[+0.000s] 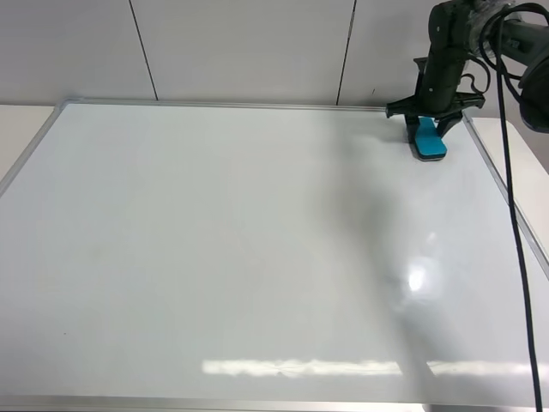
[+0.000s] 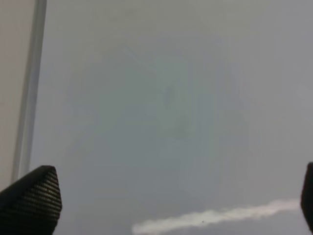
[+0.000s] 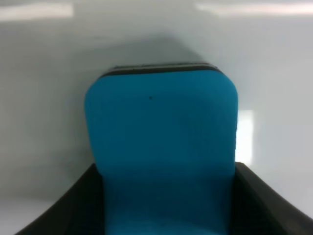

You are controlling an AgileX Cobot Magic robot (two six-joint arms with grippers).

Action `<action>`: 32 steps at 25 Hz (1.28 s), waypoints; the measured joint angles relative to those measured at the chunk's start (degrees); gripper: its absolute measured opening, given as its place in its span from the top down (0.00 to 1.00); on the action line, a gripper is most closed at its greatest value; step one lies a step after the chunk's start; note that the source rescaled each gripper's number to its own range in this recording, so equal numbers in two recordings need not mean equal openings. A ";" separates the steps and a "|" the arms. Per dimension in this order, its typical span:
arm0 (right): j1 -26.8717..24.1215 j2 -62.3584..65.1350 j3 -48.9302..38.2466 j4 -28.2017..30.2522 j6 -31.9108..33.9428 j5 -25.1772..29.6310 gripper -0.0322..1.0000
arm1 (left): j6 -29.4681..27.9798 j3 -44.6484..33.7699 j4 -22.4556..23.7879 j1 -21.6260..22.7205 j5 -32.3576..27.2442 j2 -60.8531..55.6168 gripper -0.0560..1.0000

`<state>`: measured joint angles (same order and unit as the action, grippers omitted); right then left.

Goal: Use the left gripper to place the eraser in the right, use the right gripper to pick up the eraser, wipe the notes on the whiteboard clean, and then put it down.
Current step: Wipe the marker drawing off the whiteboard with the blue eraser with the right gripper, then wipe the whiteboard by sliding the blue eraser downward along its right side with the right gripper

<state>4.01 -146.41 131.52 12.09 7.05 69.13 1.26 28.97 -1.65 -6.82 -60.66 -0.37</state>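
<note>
The right gripper (image 1: 426,129) is clenched on the eraser (image 1: 427,142), its two fingers pressed to the teal block's sides, at the far right corner of the whiteboard (image 1: 214,257), just inside the silver frame; the eraser's lower end looks to be at the board surface, though whether the felt lies flat on it I cannot tell; no red notes show anywhere on the board, unless a trace is hidden beneath the eraser or the arm, so I judge the hand-over and pick-up done and the wiping at or near its end, leaving the put-down; the next move calls for settling the felt base flat on the board and then spreading the fingers without dragging the block; the left gripper (image 2: 171,200) hangs released over bare board near one frame edge, fingertips wide apart, holding nothing; count: one whiteboard, one eraser, two grippers, no notes visible.
</note>
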 joint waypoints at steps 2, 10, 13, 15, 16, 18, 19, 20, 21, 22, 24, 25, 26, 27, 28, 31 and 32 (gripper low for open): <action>-0.13 0.20 0.00 0.84 -0.06 0.05 0.94 | 0.00 0.00 0.00 0.00 0.00 0.00 0.00; 5.97 7.55 -0.67 0.30 0.57 0.17 0.94 | 0.00 0.00 0.00 0.00 0.00 0.00 0.00; 8.30 11.77 -1.68 -0.65 1.99 0.06 0.94 | 0.00 0.00 0.00 0.00 0.00 0.00 0.00; 9.00 15.19 -4.84 -1.39 2.27 0.01 0.94 | 0.00 0.00 0.00 0.00 0.00 0.00 0.00; 9.08 16.70 -6.91 -1.66 2.38 0.01 0.94 | 0.00 0.00 0.00 0.00 0.00 0.00 0.00; 9.08 20.58 -13.39 -2.66 2.61 0.03 0.94 | 0.00 0.00 0.00 0.00 0.00 0.00 0.00; 9.08 22.96 -17.24 -2.99 3.00 0.03 0.94 | 0.00 0.00 0.00 0.00 0.00 0.00 0.00; 9.08 25.50 -20.67 -3.40 3.69 0.07 0.94 | 0.00 0.00 0.00 0.00 0.00 0.00 0.00; 9.08 28.19 -25.06 -4.09 4.17 -0.11 0.94 | 0.00 0.00 0.00 0.00 0.00 0.00 0.00; 9.08 30.50 -29.67 -4.54 4.81 -1.20 0.94 | 0.00 0.00 0.00 0.00 0.00 0.00 0.00; 9.08 36.17 -38.48 -5.64 6.14 -5.83 0.94 | 0.00 0.00 0.00 0.00 0.00 0.00 0.00; 9.08 38.46 -43.27 -6.21 6.77 -8.79 0.94 | 0.00 0.00 0.00 0.00 0.00 0.00 0.00; 9.08 41.14 -47.92 -6.85 7.70 -10.99 0.94 | 0.00 0.00 0.00 0.00 0.00 0.00 0.00; 9.08 43.61 -51.68 -7.14 8.62 -13.28 0.94 | 0.00 0.00 0.00 0.00 0.00 0.00 0.00; 9.08 45.94 -55.98 -7.31 9.50 -15.01 0.94 | 0.00 0.00 0.00 0.00 0.00 0.00 0.00; 9.08 51.51 -66.69 -7.65 11.27 -18.27 0.94 | 0.00 0.00 0.00 0.00 0.00 0.00 0.00; 9.08 52.84 -69.99 -7.85 11.61 -19.08 0.94 | 0.00 0.00 0.00 0.00 0.00 0.00 0.00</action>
<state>13.09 -93.57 61.52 4.24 18.66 50.06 1.26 28.97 -1.65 -6.82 -60.66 -0.37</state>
